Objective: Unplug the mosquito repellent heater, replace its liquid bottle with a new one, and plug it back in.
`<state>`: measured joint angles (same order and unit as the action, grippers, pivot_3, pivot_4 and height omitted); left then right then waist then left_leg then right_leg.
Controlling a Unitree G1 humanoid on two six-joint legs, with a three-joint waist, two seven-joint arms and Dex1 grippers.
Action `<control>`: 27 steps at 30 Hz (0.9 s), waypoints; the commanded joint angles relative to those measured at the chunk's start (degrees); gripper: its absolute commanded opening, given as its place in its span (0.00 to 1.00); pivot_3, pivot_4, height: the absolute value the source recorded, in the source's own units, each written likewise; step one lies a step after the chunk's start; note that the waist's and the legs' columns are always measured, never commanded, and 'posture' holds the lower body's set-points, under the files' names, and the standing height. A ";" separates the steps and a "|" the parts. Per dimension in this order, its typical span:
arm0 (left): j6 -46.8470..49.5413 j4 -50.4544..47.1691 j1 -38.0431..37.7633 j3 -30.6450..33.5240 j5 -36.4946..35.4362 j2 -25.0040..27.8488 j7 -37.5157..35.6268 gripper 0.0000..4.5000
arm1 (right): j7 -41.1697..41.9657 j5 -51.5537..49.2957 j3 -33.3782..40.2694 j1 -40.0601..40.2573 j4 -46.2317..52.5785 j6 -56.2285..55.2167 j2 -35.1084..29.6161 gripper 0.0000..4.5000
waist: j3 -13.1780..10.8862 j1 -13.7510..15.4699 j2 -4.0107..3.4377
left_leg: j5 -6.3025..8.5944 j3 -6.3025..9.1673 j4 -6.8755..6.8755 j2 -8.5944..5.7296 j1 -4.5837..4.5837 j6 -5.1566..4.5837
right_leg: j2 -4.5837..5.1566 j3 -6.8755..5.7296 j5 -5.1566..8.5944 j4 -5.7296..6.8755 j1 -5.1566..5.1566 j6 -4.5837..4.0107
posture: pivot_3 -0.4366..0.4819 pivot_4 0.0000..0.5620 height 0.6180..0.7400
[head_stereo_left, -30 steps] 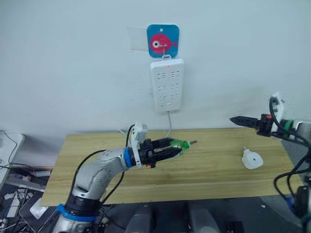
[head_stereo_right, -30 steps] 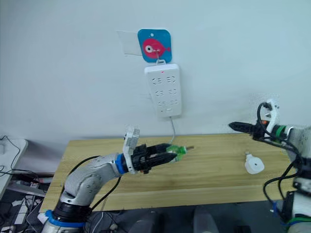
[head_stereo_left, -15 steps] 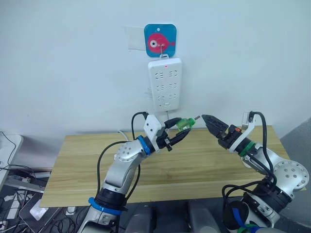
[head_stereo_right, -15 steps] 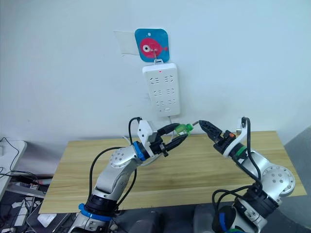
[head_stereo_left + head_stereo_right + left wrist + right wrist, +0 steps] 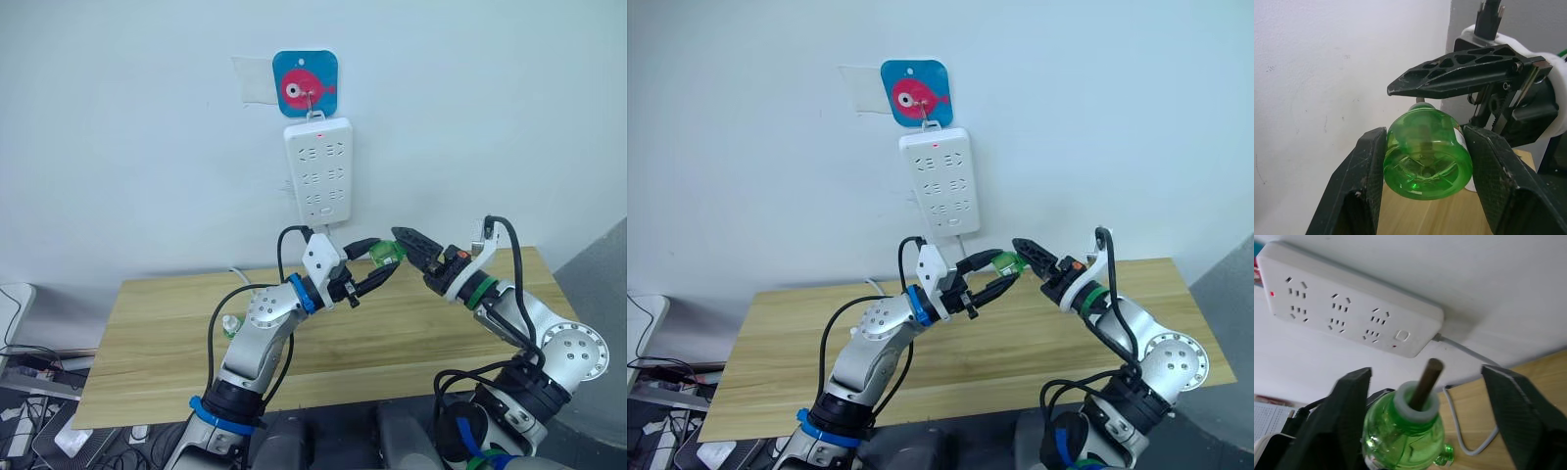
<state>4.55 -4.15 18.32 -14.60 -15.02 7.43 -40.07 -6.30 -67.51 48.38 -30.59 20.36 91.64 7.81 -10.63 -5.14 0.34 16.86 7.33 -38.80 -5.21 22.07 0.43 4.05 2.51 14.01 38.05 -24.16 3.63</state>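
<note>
Above the wooden table (image 5: 147,333), which runs along a plain white wall, you have both arms raised in mid-air. Your left gripper (image 5: 380,266) pinches the green bottle (image 5: 1427,154) by its body, its dark wick (image 5: 1427,377) pointing at the right gripper (image 5: 1027,257), whose fingers stand spread on either side of the neck without touching. Just behind hangs the white power strip (image 5: 319,168) under a blue fish hook (image 5: 304,86), its cable (image 5: 1464,350) dropping to the tabletop. Another small green bottle (image 5: 231,326) lies by your left elbow
</note>
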 commanded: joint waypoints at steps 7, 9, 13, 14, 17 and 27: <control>-0.63 -3.19 -0.13 -0.61 -0.10 -0.52 0.40 0.49 | -6.91 -14.78 -8.02 3.89 -3.37 -6.90 -5.38 0.19 | 0.00 -0.01 0.00 | 0.00 -0.01 0.00 -0.01 -0.02 -0.01 | -0.01 0.01 0.00 -0.03 0.04 0.01 | 0.31 0.30 1.00; -0.20 -3.42 -0.24 -0.75 -0.28 -0.42 0.29 0.49 | -8.49 -18.09 -10.19 5.10 -4.28 -9.36 -7.52 0.19 | 0.00 -0.01 0.00 | 0.00 -0.01 0.00 0.00 -0.02 -0.01 | -0.02 0.00 0.00 -0.03 0.04 0.01 | 0.31 0.30 1.00; 2.39 -4.17 -0.57 -0.63 -0.10 2.20 -0.56 0.69 | -9.75 -20.75 -13.62 6.75 -5.89 -15.02 -12.31 0.19 | 0.00 -0.01 0.00 | -0.01 -0.03 0.00 -0.01 -0.04 -0.03 | -0.05 0.01 0.01 -0.02 0.07 0.01 | 0.31 0.30 1.00; 2.95 -4.23 -0.51 -0.43 0.05 3.09 -0.83 0.75 | -9.36 -19.96 -14.43 7.13 -5.84 -16.51 -13.31 0.19 | 0.00 -0.02 0.00 | -0.01 -0.03 0.00 -0.01 -0.05 -0.03 | -0.09 0.01 0.01 -0.01 0.07 0.01 | 0.32 0.30 1.00; 6.12 -5.50 -0.08 -0.14 -0.84 6.14 -2.50 0.95 | -0.61 -6.89 -22.41 10.59 -3.19 -21.89 -20.24 0.19 | 0.00 0.00 0.00 | -0.01 -0.04 0.00 0.01 -0.06 -0.04 | -0.26 0.01 0.01 -0.01 0.09 0.03 | 0.32 0.31 1.00; 16.54 -10.11 0.55 -6.62 0.89 17.46 -11.76 1.00 | 22.69 52.24 -57.52 18.92 -21.81 -80.07 -35.53 0.19 | -0.03 -0.03 0.05 | -0.02 -0.09 0.01 0.04 -0.20 -0.02 | -0.37 0.05 0.05 -0.04 0.14 0.09 | 0.33 0.30 1.00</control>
<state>20.17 -11.69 18.07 -20.56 -14.42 24.24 -50.66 14.83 -21.98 -7.56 -11.29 1.56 21.94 -27.46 -10.67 -5.17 0.39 16.84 7.25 -38.79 -5.15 21.86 0.42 3.68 2.56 14.06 38.01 -24.02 3.71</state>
